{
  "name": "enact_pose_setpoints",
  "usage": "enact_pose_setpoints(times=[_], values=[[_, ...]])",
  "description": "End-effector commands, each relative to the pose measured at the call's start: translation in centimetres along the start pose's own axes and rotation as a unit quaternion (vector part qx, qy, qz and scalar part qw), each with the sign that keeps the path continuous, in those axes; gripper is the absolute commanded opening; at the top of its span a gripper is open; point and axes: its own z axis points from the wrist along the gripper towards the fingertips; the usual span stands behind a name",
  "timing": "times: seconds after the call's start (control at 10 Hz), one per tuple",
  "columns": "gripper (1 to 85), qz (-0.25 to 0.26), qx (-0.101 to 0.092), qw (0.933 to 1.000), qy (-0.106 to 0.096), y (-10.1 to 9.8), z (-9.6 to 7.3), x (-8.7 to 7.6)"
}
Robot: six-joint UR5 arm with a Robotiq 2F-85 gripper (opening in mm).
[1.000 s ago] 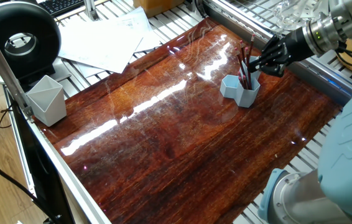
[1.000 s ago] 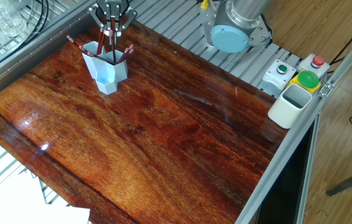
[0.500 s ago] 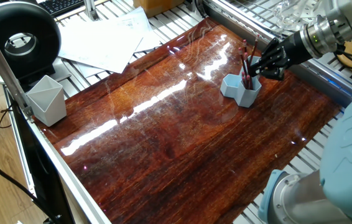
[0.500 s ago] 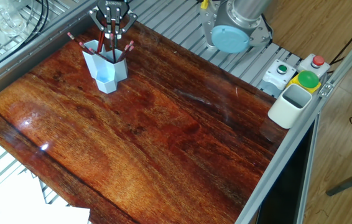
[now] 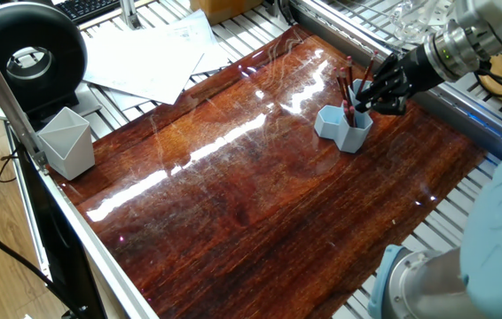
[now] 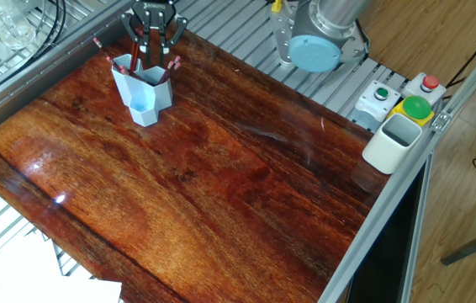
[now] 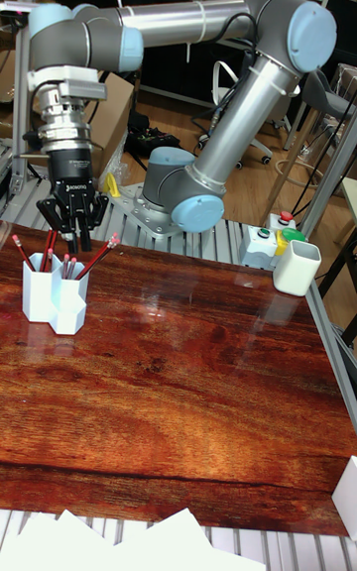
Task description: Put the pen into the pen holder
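Observation:
The light blue pen holder [image 5: 344,128] [image 6: 143,93] [image 7: 52,298] stands near the table's far edge. Several red pens [image 5: 347,96] [image 6: 138,57] [image 7: 94,259] lean inside its tubes, tips up; I cannot single out the task's pen among them. My gripper [image 5: 368,92] [image 6: 154,35] [image 7: 69,237] hangs at a slant just above the holder, its fingers spread around the pen tops. The jaws look open, and no pen rides with them.
A pale grey angular cup [image 5: 65,142] sits at one table corner beside a black round device [image 5: 29,53] and loose papers [image 5: 153,53]. A white cup [image 6: 392,143] [image 7: 296,269] and a button box [image 6: 406,97] stand by the arm's base.
The gripper has moved slightly down towards the holder. The pens stay in the holder, and one has tipped a little.

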Motion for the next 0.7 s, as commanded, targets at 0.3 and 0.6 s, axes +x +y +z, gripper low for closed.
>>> enact_pose_setpoints(times=[0.3,0.6], values=[[23.0,0.065,0.034,0.9955,0.060,0.3,-1.9,-1.7],[21.3,0.086,0.049,0.9868,0.128,1.2,-3.4,-0.6]])
